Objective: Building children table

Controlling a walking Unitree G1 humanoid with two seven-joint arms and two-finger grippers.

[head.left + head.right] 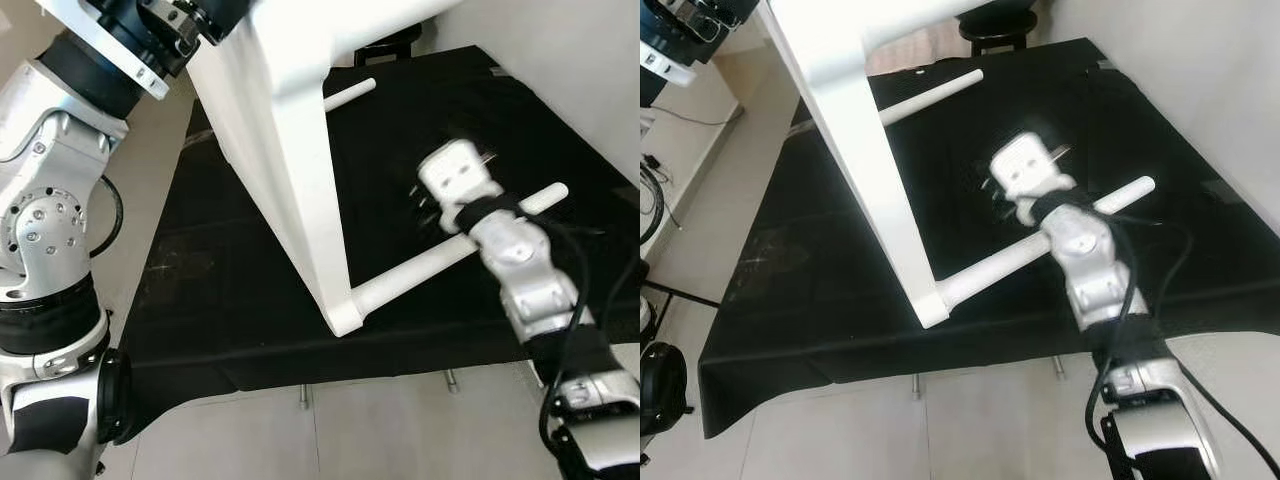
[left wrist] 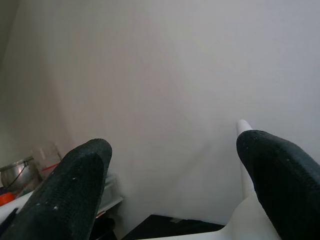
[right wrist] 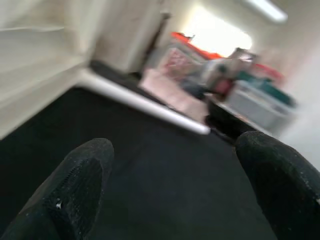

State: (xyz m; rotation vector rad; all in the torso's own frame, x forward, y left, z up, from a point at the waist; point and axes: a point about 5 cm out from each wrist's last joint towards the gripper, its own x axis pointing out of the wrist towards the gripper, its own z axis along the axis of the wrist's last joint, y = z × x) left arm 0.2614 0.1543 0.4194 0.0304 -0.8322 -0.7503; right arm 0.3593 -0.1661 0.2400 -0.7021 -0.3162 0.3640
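Even daylight is filling both head views, washing out the white table top (image 1: 270, 120) against the black cloth (image 1: 220, 300). Motion blur is smearing the right gripper (image 1: 455, 170); a bright glare is blooming at one o'clock in its wrist view.

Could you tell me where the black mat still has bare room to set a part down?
The black mat is bare to the robot's left of the white table panel, out to the mat's edge. Another bare stretch lies between the two white legs. It is crowded near the closer leg, where the right gripper hovers.
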